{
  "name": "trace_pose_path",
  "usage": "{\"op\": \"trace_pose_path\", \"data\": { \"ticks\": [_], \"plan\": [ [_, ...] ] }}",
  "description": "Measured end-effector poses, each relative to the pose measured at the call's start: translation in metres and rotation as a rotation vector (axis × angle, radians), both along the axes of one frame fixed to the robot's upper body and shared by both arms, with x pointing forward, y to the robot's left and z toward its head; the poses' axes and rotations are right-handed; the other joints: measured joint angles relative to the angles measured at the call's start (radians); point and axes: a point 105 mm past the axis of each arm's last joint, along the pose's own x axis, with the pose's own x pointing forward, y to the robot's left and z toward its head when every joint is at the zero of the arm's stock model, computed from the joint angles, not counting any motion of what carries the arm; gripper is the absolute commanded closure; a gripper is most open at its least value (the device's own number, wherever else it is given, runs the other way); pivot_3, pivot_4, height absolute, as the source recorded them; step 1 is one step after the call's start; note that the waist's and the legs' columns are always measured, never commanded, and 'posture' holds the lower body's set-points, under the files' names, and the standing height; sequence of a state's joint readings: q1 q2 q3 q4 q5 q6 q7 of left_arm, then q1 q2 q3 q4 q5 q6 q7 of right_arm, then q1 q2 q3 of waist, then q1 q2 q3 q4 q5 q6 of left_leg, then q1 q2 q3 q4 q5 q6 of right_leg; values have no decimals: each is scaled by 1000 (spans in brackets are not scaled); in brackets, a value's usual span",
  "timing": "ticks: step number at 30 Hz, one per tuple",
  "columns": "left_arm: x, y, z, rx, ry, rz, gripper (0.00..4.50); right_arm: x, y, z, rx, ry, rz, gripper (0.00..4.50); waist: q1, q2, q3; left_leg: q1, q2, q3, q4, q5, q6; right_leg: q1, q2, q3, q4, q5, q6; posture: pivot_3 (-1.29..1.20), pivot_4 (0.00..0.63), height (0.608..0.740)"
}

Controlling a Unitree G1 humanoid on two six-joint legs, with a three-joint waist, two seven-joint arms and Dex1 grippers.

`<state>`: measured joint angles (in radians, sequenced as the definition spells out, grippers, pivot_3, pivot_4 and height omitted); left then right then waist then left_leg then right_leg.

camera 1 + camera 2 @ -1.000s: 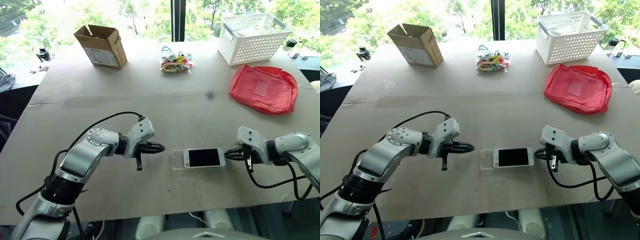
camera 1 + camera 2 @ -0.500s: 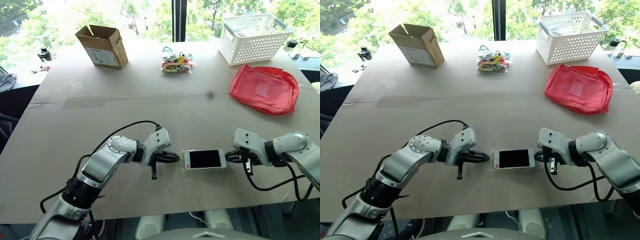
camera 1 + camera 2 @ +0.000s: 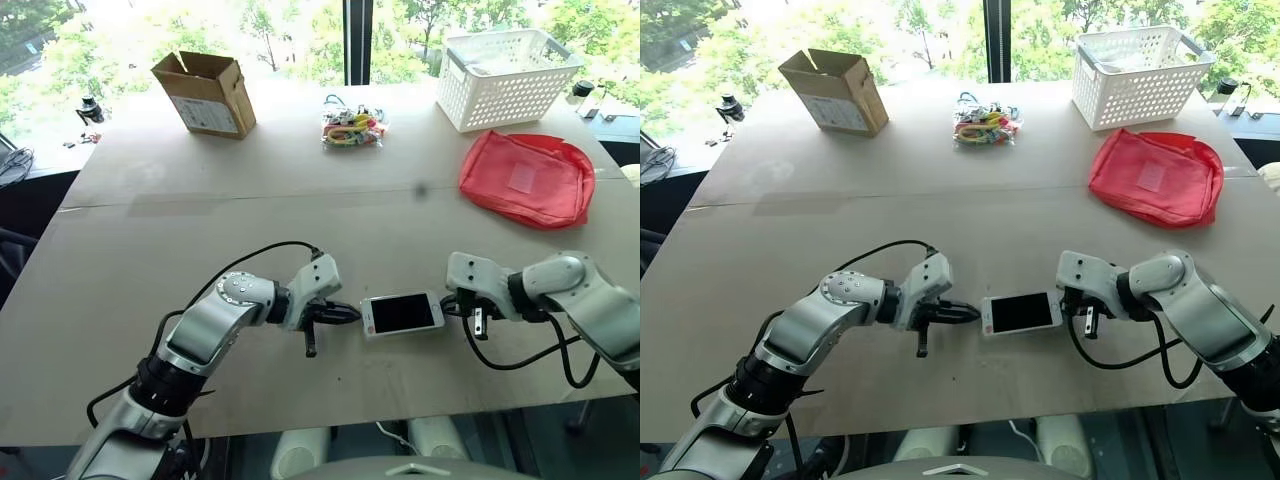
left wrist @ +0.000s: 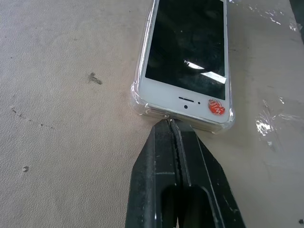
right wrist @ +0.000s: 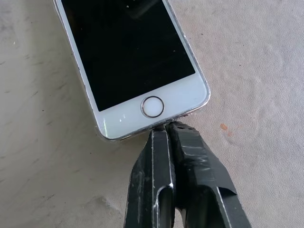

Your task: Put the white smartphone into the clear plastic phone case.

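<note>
So both grippers have their fingers pressed together, holding nothing. The left gripper [image 4: 170, 122] pokes the earpiece end of the white smartphone [image 3: 402, 313], the right gripper [image 5: 165, 126] pokes the home-button end. The phone lies flat on the table [image 3: 300, 215], long axis running straight between them, apparently sitting in the clear plastic phone case [image 4: 136, 97].

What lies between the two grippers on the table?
The white smartphone, sitting in the clear plastic phone case, lies between the left gripper and right gripper, each with jaws shut at one end. The eye views show it.
</note>
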<state>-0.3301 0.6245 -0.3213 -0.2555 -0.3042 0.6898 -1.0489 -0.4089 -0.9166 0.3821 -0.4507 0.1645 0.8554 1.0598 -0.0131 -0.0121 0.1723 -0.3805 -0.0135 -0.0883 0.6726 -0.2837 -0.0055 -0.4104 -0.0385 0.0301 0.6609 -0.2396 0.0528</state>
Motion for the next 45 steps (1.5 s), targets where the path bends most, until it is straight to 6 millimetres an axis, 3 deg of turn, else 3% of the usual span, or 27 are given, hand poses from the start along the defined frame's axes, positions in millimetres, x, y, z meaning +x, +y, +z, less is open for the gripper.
{"op": "trace_pose_path", "data": {
  "ticks": [5, 14, 23, 28, 30, 31, 34, 37, 39, 42, 45],
  "plan": [
    [11, -2, 0, -26, -24, 51, 4500, 12, -1, 1, 3, -18, -38, 4471, 0, 0, 0, 3, 0, 0, 2, 0, 0, 4, 0, 0, 0, 0, 0, 0, 150, 740],
    [47, 4, 8, -55, -140, 226, 4500, 38, 0, 6, 41, -77, -103, 4471, -3, 0, 0, 1, 0, -1, 2, 0, 0, 2, 0, 0, 0, 0, 0, 0, 150, 740],
    [52, 5, 9, -56, -163, 242, 4500, 53, -4, 7, 61, -137, -135, 4471, -1, 0, 0, 1, 0, -1, 2, 0, 0, 2, 0, 0, 0, 0, 0, 0, 150, 740],
    [79, 18, 27, -53, -255, 339, 4500, 59, -25, 11, 111, -156, -209, 4471, 3, 0, 0, -2, 0, -1, 2, 0, 0, 0, 0, -1, 0, 0, 0, 0, 150, 740],
    [84, 16, 43, -98, -298, 325, 4500, 60, -49, 10, 97, -172, -258, 4471, 3, 0, 0, -3, -1, 0, 2, 0, 0, -1, -1, -1, -1, 0, 0, 0, 150, 740],
    [83, 16, 44, -102, -299, 322, 4500, 60, -52, 10, 95, -171, -264, 4471, 2, 0, 0, -3, -1, 0, 2, 0, 0, -2, -1, -1, -1, 0, 0, 0, 150, 740],
    [71, 1, 49, -195, -261, 239, 4500, 61, -59, 14, 221, -170, -333, 4471, -4, 0, 0, -3, 0, 0, 0, 1, -2, -2, -1, 1, -2, 0, 0, 0, 150, 740],
    [44, -19, 45, -226, -216, 85, 4500, 61, -46, 19, 475, -185, -361, 4471, -6, 0, 0, -1, 0, 1, -2, 0, -1, -2, 0, 4, -1, 0, 0, 0, 150, 740],
    [38, -23, 32, -180, -198, 51, 4500, 64, -34, 26, 683, -222, -376, 4471, -7, 0, 1, 1, 1, 1, -3, 0, 0, -2, 1, 6, 1, 0, 0, 0, 150, 740],
    [44, -24, 12, -72, -238, 44, 4500, 60, -26, 18, 838, -205, -393, 4471, 0, 1, 0, 1, 0, 3, -1, 0, 0, -2, 2, 5, 2, 0, 0, 0, 150, 740],
    [57, -21, 16, -31, -312, 50, 4500, 53, -13, 8, 916, -189, -357, 4471, -1, 1, 0, 1, 0, 4, 0, 0, 0, -1, 1, 6, 2, 1, 0, 0, 150, 740]
  ]
}}
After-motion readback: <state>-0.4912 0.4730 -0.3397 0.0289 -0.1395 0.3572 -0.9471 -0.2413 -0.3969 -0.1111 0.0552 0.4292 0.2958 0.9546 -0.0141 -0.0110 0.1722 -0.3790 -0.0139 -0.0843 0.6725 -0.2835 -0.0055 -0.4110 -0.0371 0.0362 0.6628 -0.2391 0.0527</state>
